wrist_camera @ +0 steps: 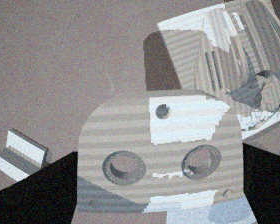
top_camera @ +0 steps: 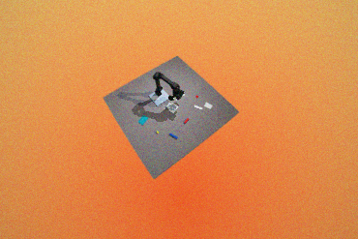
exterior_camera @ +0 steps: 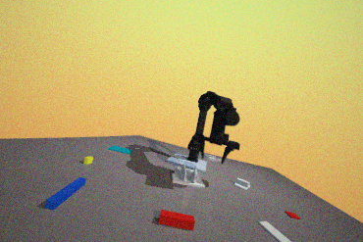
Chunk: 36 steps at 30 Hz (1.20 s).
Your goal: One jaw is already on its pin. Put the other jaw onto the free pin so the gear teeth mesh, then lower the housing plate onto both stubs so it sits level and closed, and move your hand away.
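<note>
My gripper [top_camera: 177,98] [exterior_camera: 213,159] [wrist_camera: 159,157] is shut on the housing plate. The pale plate [wrist_camera: 161,157], rounded at its far corners and with two large holes and a small one, spans between the black fingers in the wrist view. It is held above the table, beside the gear assembly. The assembly's white base [top_camera: 172,107] [exterior_camera: 198,184] [wrist_camera: 168,26] stands on the table, at the upper right in the wrist view. Upright grey parts [exterior_camera: 180,171] stand on it; striped shadow hides the jaws, pins and tooth mesh. The plate is apart from the stubs.
A pale blue slab [top_camera: 157,98] lies by the arm's foot. A white bracket [exterior_camera: 242,183] [wrist_camera: 22,156] lies beside the assembly. A red block [top_camera: 186,121] [exterior_camera: 177,219], blue bar [top_camera: 173,135] [exterior_camera: 66,193], yellow block [exterior_camera: 88,160], cyan piece [top_camera: 143,120] [exterior_camera: 120,150] and white bar [exterior_camera: 275,232] lie around.
</note>
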Available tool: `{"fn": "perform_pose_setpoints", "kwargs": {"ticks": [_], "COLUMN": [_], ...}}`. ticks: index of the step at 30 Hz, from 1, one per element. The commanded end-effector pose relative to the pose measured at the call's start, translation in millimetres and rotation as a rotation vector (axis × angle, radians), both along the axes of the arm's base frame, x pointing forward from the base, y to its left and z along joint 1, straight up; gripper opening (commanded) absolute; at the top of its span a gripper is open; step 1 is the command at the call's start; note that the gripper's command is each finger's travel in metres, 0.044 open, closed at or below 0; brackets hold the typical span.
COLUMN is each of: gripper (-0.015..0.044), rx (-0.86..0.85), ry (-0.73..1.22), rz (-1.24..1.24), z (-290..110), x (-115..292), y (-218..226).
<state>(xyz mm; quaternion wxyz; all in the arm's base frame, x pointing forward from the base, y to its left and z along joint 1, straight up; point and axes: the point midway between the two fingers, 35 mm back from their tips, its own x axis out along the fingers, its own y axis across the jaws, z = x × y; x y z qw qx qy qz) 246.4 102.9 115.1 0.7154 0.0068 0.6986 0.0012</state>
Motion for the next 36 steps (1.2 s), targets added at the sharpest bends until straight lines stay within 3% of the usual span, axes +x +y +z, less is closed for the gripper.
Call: {"fn": "perform_pose_setpoints", "kwargs": {"ticks": [1, 26, 36], "gripper": [0.0351, 0.0351, 0.0351], "rx": [-0.003, -0.018, -0.019], "ry": [-0.004, -0.005, -0.005], "rz": [0.048, 0.332, 0.34], "z": [0.5, -3.1, -3.2], "x": [0.6, -10.0, -10.7], "y": [-13.8, -93.5, -95.5]}}
